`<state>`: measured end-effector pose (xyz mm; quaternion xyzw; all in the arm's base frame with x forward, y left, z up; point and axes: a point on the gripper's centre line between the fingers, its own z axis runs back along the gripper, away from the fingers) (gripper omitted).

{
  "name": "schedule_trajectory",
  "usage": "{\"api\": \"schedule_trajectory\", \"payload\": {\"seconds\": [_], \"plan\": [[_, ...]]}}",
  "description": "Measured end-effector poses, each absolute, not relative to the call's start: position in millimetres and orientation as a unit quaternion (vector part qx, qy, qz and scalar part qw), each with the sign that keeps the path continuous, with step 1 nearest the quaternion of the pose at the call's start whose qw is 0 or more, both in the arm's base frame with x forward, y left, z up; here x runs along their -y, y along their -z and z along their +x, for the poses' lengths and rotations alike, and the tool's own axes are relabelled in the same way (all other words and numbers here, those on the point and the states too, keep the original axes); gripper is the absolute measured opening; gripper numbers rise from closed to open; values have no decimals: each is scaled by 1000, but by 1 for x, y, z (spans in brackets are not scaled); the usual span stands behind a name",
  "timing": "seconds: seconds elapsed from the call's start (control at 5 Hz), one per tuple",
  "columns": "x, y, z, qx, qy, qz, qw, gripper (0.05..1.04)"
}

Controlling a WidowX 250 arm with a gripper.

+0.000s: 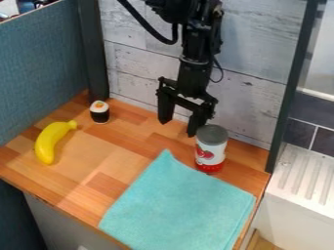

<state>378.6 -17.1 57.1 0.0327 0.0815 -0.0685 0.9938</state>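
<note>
The can stood upright on the wooden table, toward the view's right and near the plank wall. Its long axis ran straight up from the wood, the grey end on top and the red band at the bottom. A round red picture on its white side faced the camera, a little toward the view's left.

The gripper hung down from the arm at the view's top, its two fingers spread wide with nothing between them. The finger on the view's right came down just beside the can's top edge; whether the two touched could not be told. The other finger was well apart from the can, toward the view's left.

The cloth, blue-green, lay flat in front of the can, one corner pointing back toward the wall and one edge passing near the can's base. The banana lay on the view's left, its long axis slanting from the stem at the upper right to the tip at the lower left, its outer curve toward the blue panel. The sushi stood upright near the dark post, white and orange on top, black around its lower part.

There were one can, one cloth, one banana and one sushi on the table, four things in all.
</note>
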Motion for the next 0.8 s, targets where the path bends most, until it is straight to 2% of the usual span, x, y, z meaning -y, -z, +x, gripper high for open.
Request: {"api": "schedule_trajectory", "payload": {"seconds": [0.2,0.6,0.8], "plan": [[37,-57,380,-72,62,9,995,1000],[49,-49,368,-86,44,-4,995,1000],[42,-77,366,-59,31,13,998,1000]]}}
